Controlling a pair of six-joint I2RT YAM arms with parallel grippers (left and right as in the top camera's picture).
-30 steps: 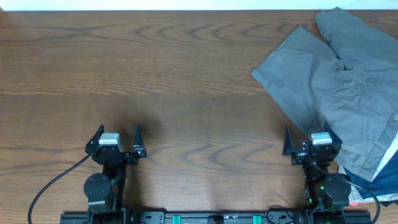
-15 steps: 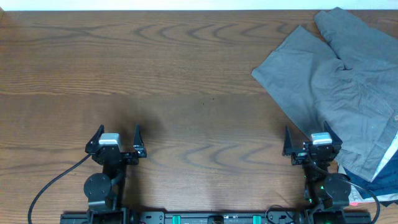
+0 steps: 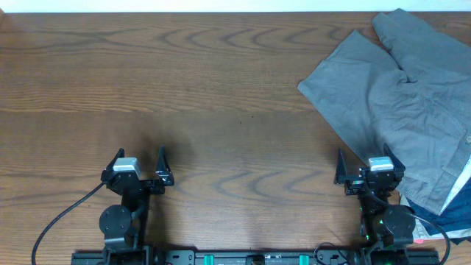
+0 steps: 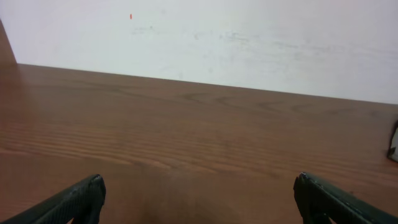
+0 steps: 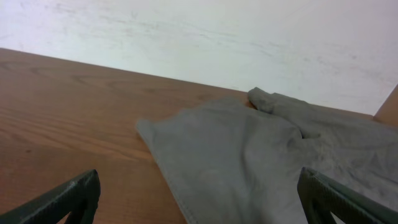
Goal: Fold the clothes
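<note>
Shorts (image 3: 401, 96), grey and wrinkled, lie spread at the far right of your table (image 3: 184, 73), with a navy garment (image 3: 460, 213) showing at their near edge. Your left gripper (image 3: 140, 158) sits spread wide and empty, well apart from them. Your right gripper (image 3: 366, 158), equally wide and empty, sits just beside the shorts.

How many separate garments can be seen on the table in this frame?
2. The grey shorts lie spread at the far right; a navy blue garment peeks out from under their near edge, by the right border. Others may be hidden beneath or off-frame.
</note>
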